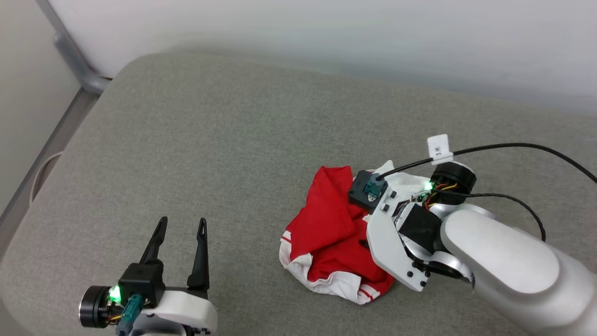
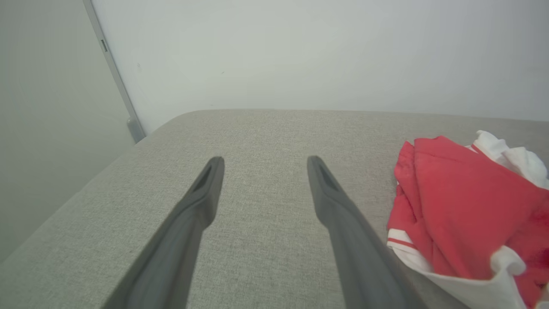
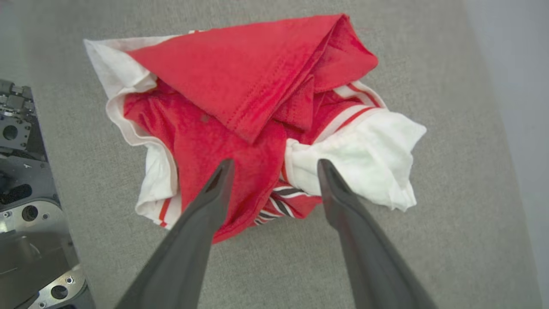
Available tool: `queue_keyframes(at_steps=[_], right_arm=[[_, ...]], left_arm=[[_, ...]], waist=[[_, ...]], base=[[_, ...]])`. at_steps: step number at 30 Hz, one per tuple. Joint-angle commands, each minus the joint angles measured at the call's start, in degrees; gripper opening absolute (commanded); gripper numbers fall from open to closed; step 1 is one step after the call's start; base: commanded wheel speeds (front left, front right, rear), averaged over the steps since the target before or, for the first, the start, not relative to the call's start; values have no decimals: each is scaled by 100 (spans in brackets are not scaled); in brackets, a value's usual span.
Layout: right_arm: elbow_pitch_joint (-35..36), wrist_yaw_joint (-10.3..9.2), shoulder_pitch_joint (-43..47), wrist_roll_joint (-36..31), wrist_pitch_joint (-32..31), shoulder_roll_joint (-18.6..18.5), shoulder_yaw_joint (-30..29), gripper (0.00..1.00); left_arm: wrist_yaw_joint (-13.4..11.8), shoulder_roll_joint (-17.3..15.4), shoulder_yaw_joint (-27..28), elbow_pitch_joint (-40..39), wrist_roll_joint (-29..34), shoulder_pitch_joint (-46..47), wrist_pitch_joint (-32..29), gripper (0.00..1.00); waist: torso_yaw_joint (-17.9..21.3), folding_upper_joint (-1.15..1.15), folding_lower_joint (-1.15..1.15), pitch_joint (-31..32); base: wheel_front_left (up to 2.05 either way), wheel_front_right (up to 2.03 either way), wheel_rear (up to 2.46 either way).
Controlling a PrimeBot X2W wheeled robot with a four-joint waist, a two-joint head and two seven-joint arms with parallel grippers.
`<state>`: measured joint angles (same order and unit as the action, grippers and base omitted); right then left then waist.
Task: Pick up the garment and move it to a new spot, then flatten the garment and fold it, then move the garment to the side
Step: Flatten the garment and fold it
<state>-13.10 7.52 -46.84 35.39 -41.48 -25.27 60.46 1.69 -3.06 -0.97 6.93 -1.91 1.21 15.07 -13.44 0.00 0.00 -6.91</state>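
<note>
Right of centre on cushion (image 1: pixel 186 140), garment (image 1: pixel 326 224) lies crumpled. My right fingers (image 3: pixel 210 201) hang over it, spread wide, empty. Should drop deep, pinch thick red fold, not loose white sleeve. My left fingers (image 1: pixel 199 252) wide, idle, near-left.

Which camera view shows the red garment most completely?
The right wrist view: the whole crumpled garment lies beneath the open right gripper. In the head view the right arm hides part of it; the left wrist view cuts it off at its edge.

Garment (image 1: pixel 326 224) on cushion (image 1: pixel 210 140), robot's right
</note>
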Motion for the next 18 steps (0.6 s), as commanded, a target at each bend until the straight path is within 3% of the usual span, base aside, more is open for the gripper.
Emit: queue_keyframes(at_steps=[1,6,14,15,16,18], right_arm=[[-130,-6,-150,133,-85,21,208,100],[-672,-6,-394,263,-86,147,949,100],[-1243,-6,-231,189,410,362,1297,100],[-1269,-6,-258,151,530,380,1306,44],[-1279,-6,-298,134,674,401,1310,0],[-1292,-6,-376,169,929,439,1304,0]], left_arm=[[-7,2,-12,-8,-32,109,15,100],[-25,13,-72,8,-108,255,15,100],[-67,19,-104,34,-158,364,15,100],[-82,19,-94,41,-159,373,15,100],[-78,21,-87,49,-155,375,15,100],[-81,19,-68,69,-132,353,15,100]], waist=[[-128,0,0,-172],[-242,0,0,-415],[-264,0,0,-560],[-242,0,0,-556],[-215,0,0,-539],[-152,0,0,-483]], base=[[0,0,0],[0,0,0],[0,0,0],[0,0,0],[0,0,0],[0,0,0]])
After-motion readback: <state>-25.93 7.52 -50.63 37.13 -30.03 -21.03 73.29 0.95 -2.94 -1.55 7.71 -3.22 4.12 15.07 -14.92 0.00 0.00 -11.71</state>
